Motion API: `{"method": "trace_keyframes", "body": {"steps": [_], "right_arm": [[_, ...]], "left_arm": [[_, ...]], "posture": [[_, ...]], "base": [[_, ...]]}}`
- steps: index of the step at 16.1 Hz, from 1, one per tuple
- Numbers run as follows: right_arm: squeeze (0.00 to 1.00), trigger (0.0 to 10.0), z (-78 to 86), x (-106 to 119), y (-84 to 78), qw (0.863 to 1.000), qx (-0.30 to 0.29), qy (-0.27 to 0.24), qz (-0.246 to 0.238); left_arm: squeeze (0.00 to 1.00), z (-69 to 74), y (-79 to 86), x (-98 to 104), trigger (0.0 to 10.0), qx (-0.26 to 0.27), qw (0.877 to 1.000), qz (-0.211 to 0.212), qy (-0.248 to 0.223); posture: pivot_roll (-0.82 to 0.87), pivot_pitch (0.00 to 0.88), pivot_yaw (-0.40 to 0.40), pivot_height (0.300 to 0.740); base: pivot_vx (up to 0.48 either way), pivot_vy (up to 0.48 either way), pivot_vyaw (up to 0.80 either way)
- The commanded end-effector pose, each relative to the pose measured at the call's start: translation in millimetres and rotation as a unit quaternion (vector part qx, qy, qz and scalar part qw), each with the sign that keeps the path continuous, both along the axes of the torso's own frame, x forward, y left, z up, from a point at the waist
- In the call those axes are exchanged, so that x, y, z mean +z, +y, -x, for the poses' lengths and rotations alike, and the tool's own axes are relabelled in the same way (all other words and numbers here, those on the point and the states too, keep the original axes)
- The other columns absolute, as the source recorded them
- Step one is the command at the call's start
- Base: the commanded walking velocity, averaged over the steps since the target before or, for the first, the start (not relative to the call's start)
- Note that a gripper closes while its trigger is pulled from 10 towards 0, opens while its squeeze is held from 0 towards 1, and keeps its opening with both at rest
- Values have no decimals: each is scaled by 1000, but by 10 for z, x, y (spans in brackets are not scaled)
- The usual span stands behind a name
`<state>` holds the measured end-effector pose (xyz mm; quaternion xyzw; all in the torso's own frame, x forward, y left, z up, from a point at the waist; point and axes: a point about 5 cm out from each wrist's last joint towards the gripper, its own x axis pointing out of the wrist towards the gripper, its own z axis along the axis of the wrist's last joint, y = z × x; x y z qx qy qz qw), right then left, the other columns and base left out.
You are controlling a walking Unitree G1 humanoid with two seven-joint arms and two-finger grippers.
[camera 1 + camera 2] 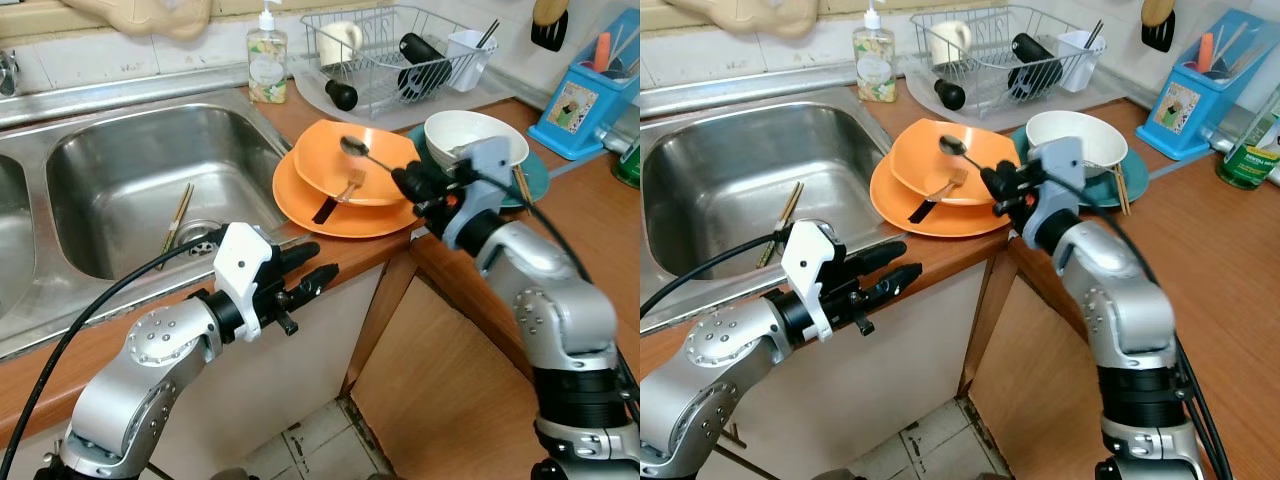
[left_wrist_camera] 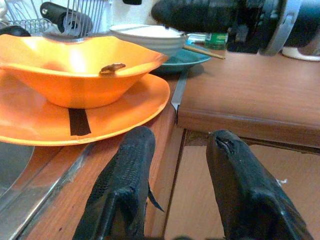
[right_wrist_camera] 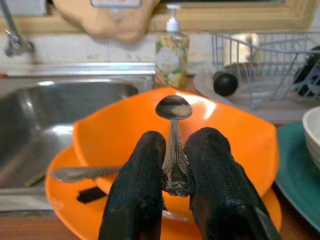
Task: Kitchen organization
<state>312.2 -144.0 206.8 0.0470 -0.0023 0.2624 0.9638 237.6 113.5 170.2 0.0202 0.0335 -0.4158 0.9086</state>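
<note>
You've got the spoon pinched by its handle in the right gripper, bowl end up, hovering over the orange bowl on the orange plate. Looks like the carry step, so next you'd need somewhere to drop it, maybe the sink or drying rack. Left gripper is wide apart and idle by the counter edge.

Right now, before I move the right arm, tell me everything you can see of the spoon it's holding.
The spoon is shiny silver metal with an oval bowl and an ornate, embossed handle. The right end effector is shut on the handle's wide end, one black finger on each side. The spoon is held in the air, bowl end pointing away from the end effector over the orange bowl, not touching it. The spoon's bowl looks clean and reflects the light.
</note>
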Motion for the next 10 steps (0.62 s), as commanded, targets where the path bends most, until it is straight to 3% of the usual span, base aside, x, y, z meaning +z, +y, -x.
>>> {"method": "trace_keyframes", "body": {"steps": [1,3,5,6,10], "right_arm": [[0,0,11,108,-40,1000,3,-22,-8],[0,0,30,140,-44,999,18,-27,-12],[0,0,135,184,29,996,88,-32,-3],[0,0,151,185,52,995,99,-31,1],[0,0,242,217,215,987,154,-32,22]], "left_arm": [[0,-21,-4,23,10000,-2,1000,-9,-8],[0,-40,4,41,10000,7,1000,-12,-18],[0,-172,-1,122,10000,32,992,-79,-95],[0,-213,-9,167,10000,38,990,-81,-112],[0,-430,-6,308,10000,65,964,-153,-210]], "posture": [[-119,0,-38,740],[-119,0,-38,740],[-116,0,-40,740],[-116,0,-41,740],[-119,0,-35,740]], "base": [[0,0,0],[0,0,0],[0,0,0],[0,0,0],[0,0,0]]}}
